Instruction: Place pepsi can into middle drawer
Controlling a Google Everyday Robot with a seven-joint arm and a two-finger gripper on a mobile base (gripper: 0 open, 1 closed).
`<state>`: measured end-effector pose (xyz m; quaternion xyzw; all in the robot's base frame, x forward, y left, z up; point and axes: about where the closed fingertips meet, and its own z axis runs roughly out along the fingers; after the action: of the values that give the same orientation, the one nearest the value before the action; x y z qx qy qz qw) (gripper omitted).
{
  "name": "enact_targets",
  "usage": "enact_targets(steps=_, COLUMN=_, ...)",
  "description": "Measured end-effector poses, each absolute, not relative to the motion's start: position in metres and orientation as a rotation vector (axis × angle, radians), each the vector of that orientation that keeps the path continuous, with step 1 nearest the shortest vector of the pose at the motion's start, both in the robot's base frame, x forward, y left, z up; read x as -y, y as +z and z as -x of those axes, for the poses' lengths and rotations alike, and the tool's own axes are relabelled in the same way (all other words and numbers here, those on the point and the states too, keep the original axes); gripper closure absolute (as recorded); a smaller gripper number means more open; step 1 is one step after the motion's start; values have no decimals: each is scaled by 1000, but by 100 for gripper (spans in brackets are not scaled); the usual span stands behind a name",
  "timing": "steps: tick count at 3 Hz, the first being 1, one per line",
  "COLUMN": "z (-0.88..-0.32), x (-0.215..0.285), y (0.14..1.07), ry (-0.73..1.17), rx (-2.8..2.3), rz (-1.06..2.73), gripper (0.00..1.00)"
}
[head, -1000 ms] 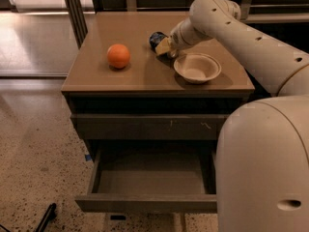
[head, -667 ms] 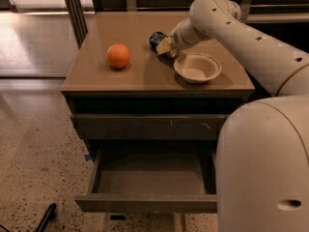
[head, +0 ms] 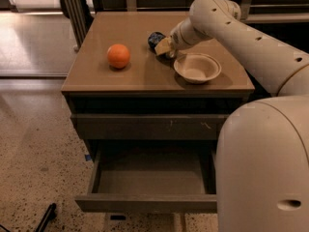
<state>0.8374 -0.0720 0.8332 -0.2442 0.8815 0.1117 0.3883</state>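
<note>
The pepsi can (head: 155, 39), dark blue, lies on the far middle of the cabinet top (head: 140, 76). My gripper (head: 163, 47) sits right against the can's right side, at the end of the white arm that reaches in from the right. The can is partly hidden behind the gripper. The middle drawer (head: 147, 203) is pulled open below, and its flat grey-brown tray (head: 149, 177) has nothing in it.
An orange (head: 118, 55) sits on the cabinet top, left of the can. A pale paper bowl (head: 197, 67) stands just right of the gripper. The scratched drawer front (head: 149, 126) above the open drawer is closed. My white body (head: 263, 168) fills the lower right.
</note>
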Motion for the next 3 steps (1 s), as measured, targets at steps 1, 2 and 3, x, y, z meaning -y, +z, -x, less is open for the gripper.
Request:
enact_targets(steps=1, z=-831, x=73, y=849, ry=310, rx=-2242, rz=680, gripper=100)
enact_targets(steps=2, z=-802, x=84, y=889, ry=351, rx=-2251, rz=771, gripper=100)
enact_targets(steps=3, z=-756, x=91, y=934, ry=351, rx=-2265, rz=887, gripper=100)
